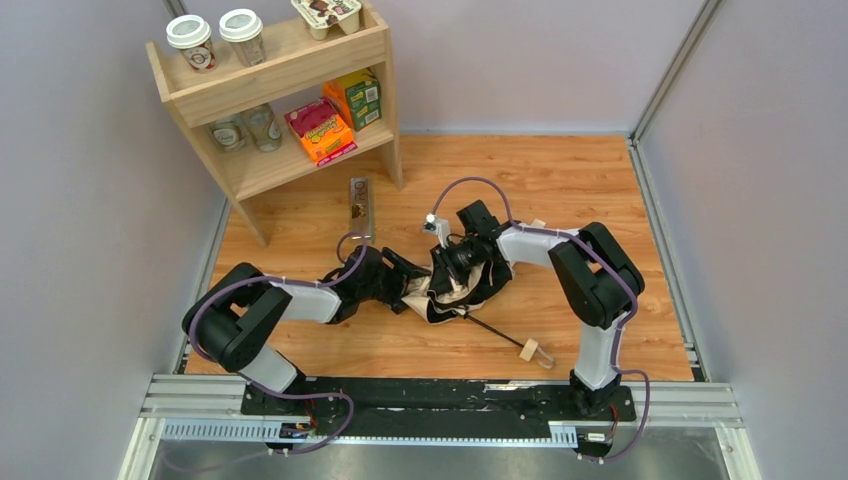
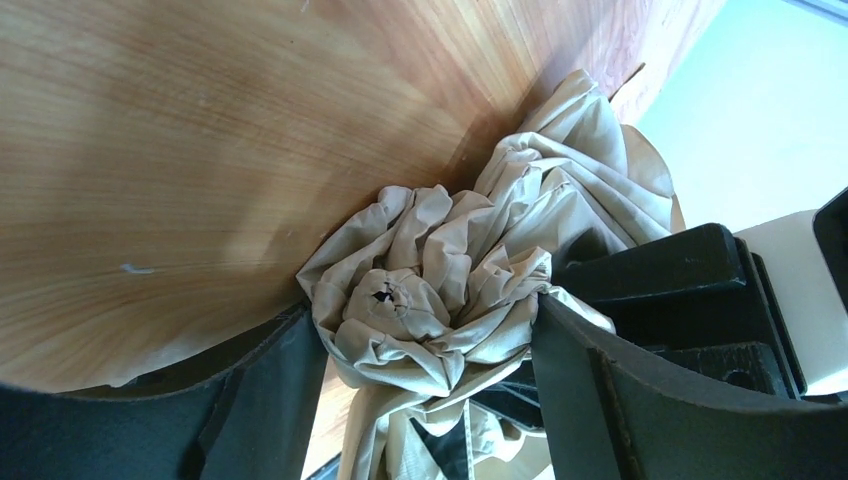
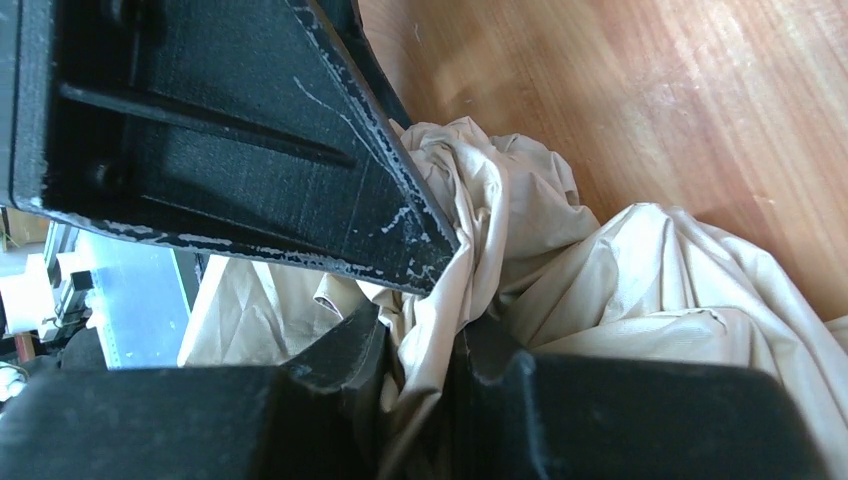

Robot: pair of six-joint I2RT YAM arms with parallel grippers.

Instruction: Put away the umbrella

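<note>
While the tabletop (image 1: 560,180) carries the umbrella (image 1: 448,292) crumpled at its middle, squarely between both arms, its long axis runs from the bunched canopy (image 2: 440,290) toward the near right. The left tool (image 2: 430,350) stands spread wide around the canopy's gathered tip. The right tool (image 3: 420,370) is clamped on a fold of fabric. The black shaft (image 1: 495,332) and wooden knob handle (image 1: 535,351) lie nearer the right arm.
</note>
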